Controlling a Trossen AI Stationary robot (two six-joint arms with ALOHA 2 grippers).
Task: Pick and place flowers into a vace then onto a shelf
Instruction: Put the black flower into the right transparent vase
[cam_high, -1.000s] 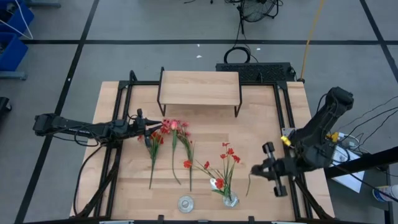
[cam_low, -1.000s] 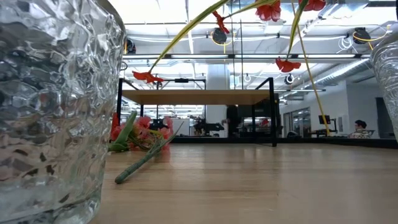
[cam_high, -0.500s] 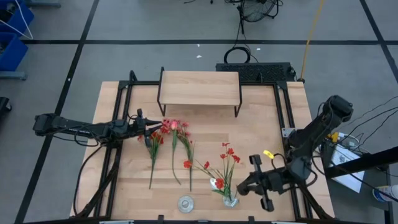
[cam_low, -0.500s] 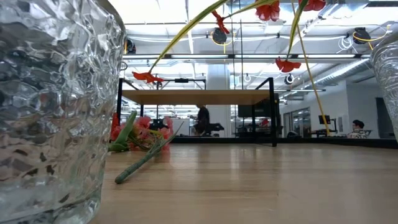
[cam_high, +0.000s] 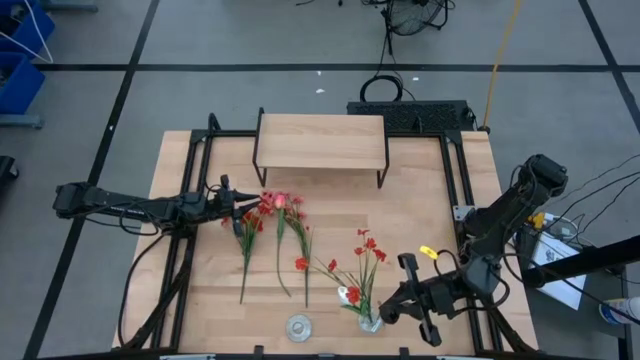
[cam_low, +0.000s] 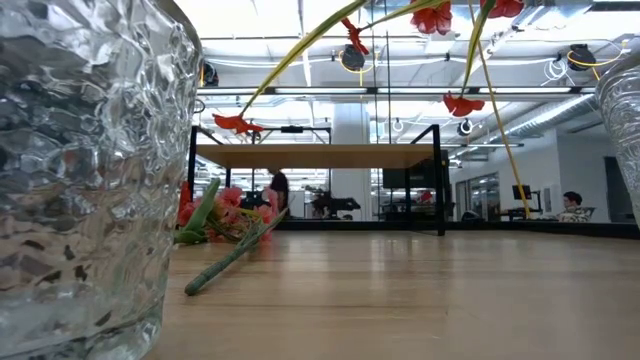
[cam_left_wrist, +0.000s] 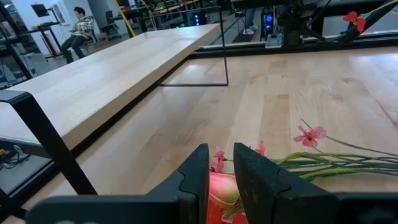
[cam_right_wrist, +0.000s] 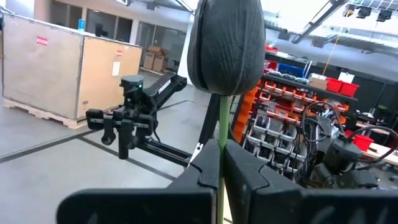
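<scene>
The flowers (cam_high: 272, 232) lie in a loose bunch on the wooden surface (cam_high: 420, 225), heads toward the shelf and green stalks trailing toward the near edge. Their red and pink blossoms sit just in front of the shelf (cam_high: 322, 141), which stands at the far middle of the surface on thin black legs.

The left gripper (cam_high: 238, 208) is at the blossom end of that bunch. In the left wrist view its 2 dark fingers (cam_left_wrist: 198, 171) stand a narrow way apart with a pink bloom (cam_left_wrist: 221, 186) showing between them; whether they squeeze it or only straddle it cannot be told.

More red flowers (cam_high: 362, 262) already stand in a small glass vase (cam_high: 371, 322) near the front edge, their stalks leaning away from it. A 2nd glass vessel (cam_high: 298, 326) sits just to the left of the vase, without stems. In the low view the textured glass (cam_low: 85, 170) fills the near left.

The right gripper (cam_high: 384, 312) is just beside the vase, on its right. In the right wrist view its fingers (cam_right_wrist: 245, 177) are pressed together on 1 thin green stem (cam_right_wrist: 221, 149), topped by a closed bud that looks dark against the light.

A person (cam_left_wrist: 78, 28) sits in the room beyond the surface.
</scene>
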